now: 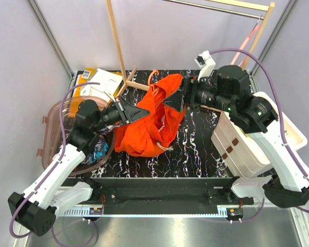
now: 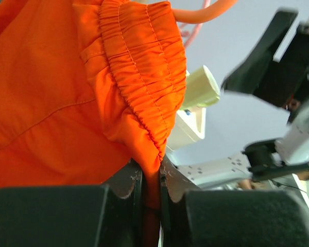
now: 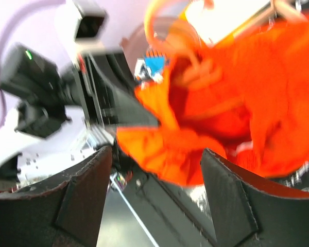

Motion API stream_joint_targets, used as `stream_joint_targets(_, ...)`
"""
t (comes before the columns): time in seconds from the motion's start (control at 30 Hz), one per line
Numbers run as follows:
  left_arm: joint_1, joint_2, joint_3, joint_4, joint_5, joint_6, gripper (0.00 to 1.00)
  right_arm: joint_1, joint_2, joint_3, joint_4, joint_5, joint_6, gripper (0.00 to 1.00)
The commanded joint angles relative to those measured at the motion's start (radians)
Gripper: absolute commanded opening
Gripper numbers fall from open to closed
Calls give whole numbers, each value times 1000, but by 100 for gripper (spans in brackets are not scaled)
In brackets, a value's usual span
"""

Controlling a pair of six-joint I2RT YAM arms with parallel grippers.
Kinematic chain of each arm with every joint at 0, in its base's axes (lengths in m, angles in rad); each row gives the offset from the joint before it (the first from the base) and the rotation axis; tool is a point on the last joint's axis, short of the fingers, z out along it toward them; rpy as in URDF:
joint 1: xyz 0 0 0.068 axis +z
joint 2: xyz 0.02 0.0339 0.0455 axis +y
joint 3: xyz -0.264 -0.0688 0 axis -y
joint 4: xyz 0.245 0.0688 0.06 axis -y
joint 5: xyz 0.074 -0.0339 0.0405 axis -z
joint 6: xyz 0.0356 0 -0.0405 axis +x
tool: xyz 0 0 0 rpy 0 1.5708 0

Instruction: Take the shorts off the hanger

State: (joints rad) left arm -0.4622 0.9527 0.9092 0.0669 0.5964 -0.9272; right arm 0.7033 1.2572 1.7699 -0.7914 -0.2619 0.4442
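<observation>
Left wrist view had the left gripper (image 2: pixel 150 177) jaws clamped on the waistband of the bright orange cloth shorts (image 2: pixel 67 103) over the black marbled table (image 1: pixel 195 149), right gripper (image 3: pixel 157 190) jaws apart and empty, probably readying a pull.

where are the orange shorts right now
In the top view, the orange shorts drape at the middle of the table, between the left end effector, pinching their waistband, and the right end effector.
</observation>
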Motion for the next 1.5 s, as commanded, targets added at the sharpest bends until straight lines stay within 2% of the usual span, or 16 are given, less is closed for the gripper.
stream_joint_targets(0.0, 5, -72, -38, 165, 92, -116, 0, 48, 62, 82, 87, 70, -16, 77)
stream_joint_targets(0.23, 3, -120, -104, 221, 120, -183, 0, 146, 122, 108, 152, 212, -51, 77)
stream_joint_targets(0.43, 4, -143, -109, 225, 135, -194, 0, 216, 145, 106, 204, 334, -120, 68)
stream_joint_targets(0.9, 3, -166, -153, 284, 167, -248, 0, 295, 203, 74, 330, 446, -309, 67)
stream_joint_targets(1.07, 2, -172, -148, 272, 168, -243, 0, 298, 209, 42, 383, 431, -328, 59)
stream_joint_targets(1.27, 2, -164, -144, 289, 174, -256, 0, 305, 202, -15, 466, 400, -381, 58)
stream_joint_targets(1.37, 2, -161, -133, 272, 174, -246, 0, 305, 206, -20, 491, 409, -406, 51)
stream_joint_targets(1.4, 2, -161, -130, 251, 172, -242, 0, 305, 206, -18, 486, 414, -410, 41)
stream_joint_targets(1.47, 2, -170, -106, 208, 164, -187, 0, 305, 206, -18, 486, 417, -406, 29)
